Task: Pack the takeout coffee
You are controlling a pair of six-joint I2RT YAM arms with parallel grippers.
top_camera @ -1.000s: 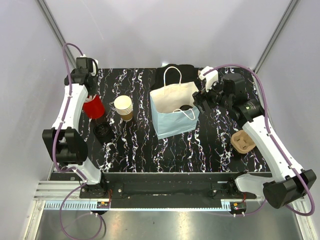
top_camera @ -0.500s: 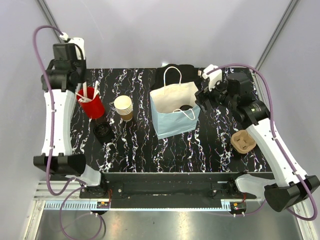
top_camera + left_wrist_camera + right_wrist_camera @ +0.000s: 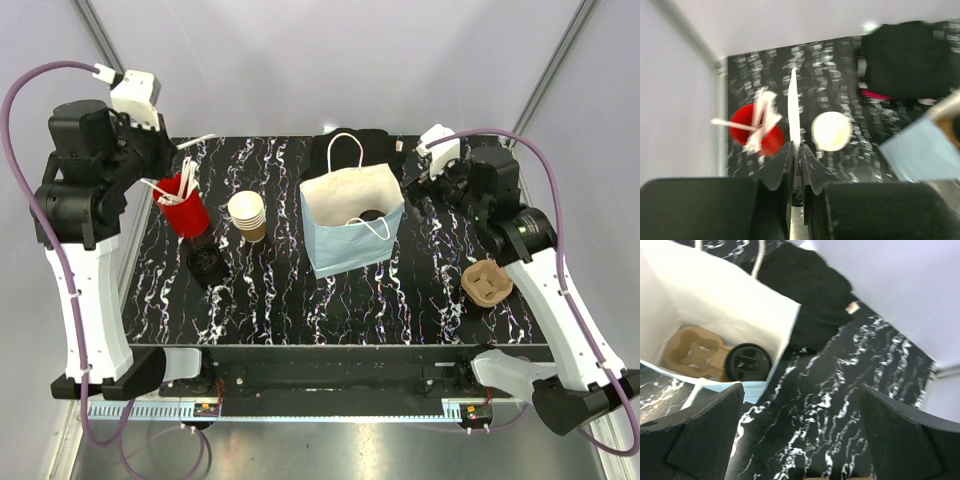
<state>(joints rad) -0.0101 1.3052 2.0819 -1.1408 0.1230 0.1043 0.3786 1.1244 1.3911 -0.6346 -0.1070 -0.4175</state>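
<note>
The left gripper (image 3: 795, 150) hangs high over its corner with its fingers nipped nearly together on one white straw (image 3: 793, 107), which sticks out roughly level from the jaws. Right under it sits the red cup (image 3: 188, 216) of loose straws, with the cup stack (image 3: 247, 215) just to its right. The coffee (image 3: 748, 361) is already down in the bag (image 3: 705, 295), below and to the left of the right gripper (image 3: 800, 405), which is spread wide and holds nothing. The coffee's glossy black lid shows beside the moulded tan carrier (image 3: 690, 350) it sits in. To my eye the job now is getting that straw into the bag. It is thin, light and slick, so I'd keep the pinch firm and the swing slow, come in over the bag's open mouth clear of the looped handles, and let go low so it drops beside the lid and doesn't bounce out. The bag is thin paper, white inside and pale blue outside, and would buckle if nudged. The table (image 3: 300, 300) is hard black marbling, where a dropped straw would roll.
</note>
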